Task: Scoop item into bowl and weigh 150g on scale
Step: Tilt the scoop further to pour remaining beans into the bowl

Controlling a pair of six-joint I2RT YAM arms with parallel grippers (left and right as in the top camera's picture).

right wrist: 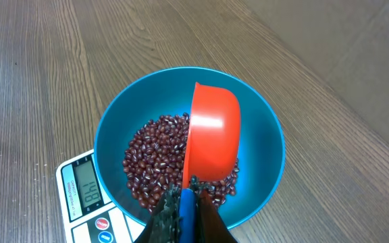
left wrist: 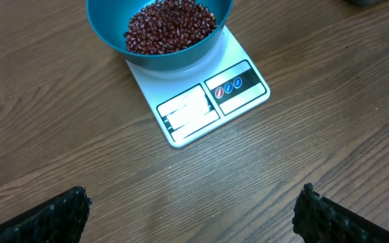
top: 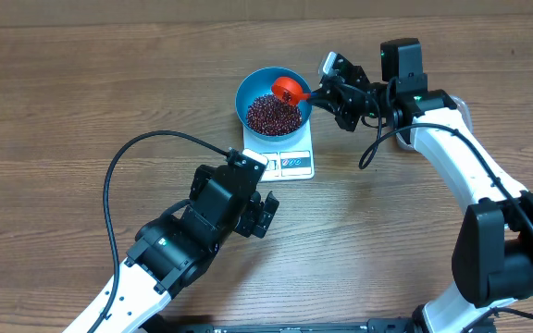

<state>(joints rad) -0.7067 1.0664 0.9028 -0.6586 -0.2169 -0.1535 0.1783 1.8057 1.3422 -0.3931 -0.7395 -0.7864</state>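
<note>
The beans (left wrist: 171, 23) are heaped in the bowl (left wrist: 113, 34), which is parked on the back end of the scale (left wrist: 208, 101), so the weighing looks well underway. A red scoop (right wrist: 211, 131) is held tipped on its side over the beans, its handle pinched tight by the right fingers (right wrist: 173, 217). The left fingers (left wrist: 329, 216) are spread wide over bare counter (left wrist: 316, 135), nothing held.

What could bite here: the target could easily be overshot if another full scoop gets dumped. The reading would also be thrown off if the scoop is rested on the bowl or the beans. And the bowl could be nudged off the scale by a careless pull-out. The display can't be read reliably.
</note>
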